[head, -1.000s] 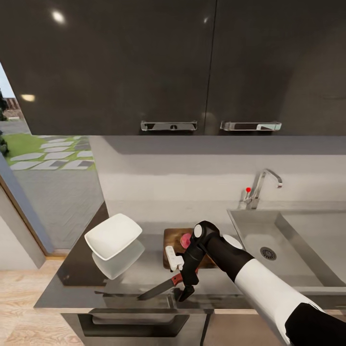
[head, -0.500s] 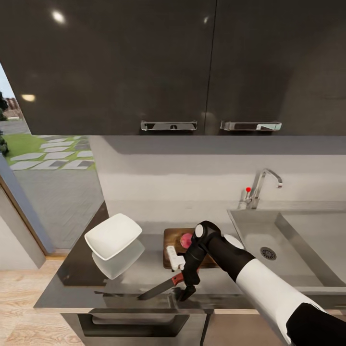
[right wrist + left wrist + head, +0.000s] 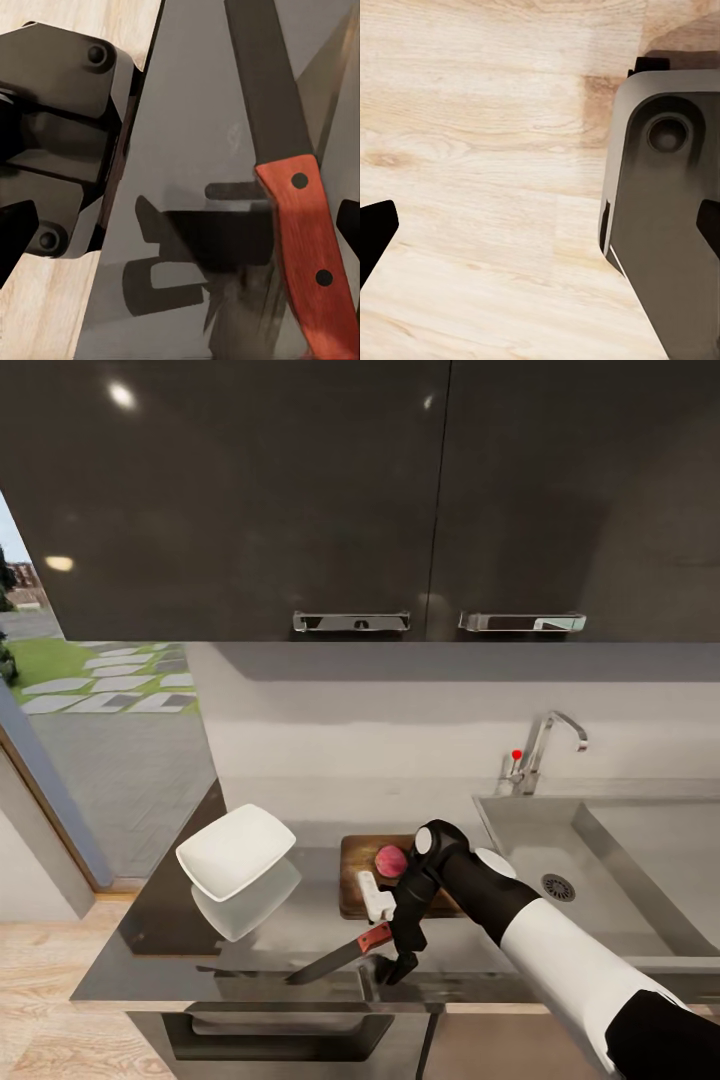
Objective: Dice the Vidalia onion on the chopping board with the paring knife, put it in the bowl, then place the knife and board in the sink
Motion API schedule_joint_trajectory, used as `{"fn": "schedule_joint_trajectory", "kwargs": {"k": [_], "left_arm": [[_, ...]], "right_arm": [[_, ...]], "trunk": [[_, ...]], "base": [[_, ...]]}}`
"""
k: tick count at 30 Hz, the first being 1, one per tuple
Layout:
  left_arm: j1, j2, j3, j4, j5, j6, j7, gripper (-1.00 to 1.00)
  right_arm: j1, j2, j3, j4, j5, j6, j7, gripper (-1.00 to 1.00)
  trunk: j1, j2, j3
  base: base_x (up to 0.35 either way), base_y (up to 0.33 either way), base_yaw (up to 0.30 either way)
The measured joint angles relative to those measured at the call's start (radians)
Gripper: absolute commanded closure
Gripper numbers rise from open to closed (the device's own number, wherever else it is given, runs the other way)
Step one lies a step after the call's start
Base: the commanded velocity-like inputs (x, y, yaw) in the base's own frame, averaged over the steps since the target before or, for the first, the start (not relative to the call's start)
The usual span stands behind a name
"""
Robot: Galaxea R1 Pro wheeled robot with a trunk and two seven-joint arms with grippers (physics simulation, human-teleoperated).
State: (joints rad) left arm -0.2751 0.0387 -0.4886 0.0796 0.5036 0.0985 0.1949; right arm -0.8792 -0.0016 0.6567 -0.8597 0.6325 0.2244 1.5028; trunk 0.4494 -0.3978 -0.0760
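Right gripper [image 3: 400, 960], jaws apart, now slightly rightward over paring knife [image 3: 340, 958] handle.

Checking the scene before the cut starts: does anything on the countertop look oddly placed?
No. The white square bowl sits flat near the left end of the glossy dark countertop. The red-handled paring knife lies near the front edge, beside the open right gripper, off the wooden chopping board.

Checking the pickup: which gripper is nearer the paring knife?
Right. The right gripper hangs open just over the paring knife handle; the left gripper points at wooden floor, away from the counter.
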Motion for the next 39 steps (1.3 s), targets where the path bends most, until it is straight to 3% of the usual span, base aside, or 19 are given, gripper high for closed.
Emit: {"fn": "schedule_joint_trajectory", "kwargs": {"k": [39], "left_arm": [[0.000, 0.000, 0.000, 0.000, 0.000, 0.001, 0.000, -1.00]], "right_arm": [[0.001, -0.004, -0.001, 0.001, 0.003, 0.000, -0.056, -1.00]], "trunk": [[0.000, 0.000, 0.000]], "base": [[0.000, 0.000, 0.000]]}}
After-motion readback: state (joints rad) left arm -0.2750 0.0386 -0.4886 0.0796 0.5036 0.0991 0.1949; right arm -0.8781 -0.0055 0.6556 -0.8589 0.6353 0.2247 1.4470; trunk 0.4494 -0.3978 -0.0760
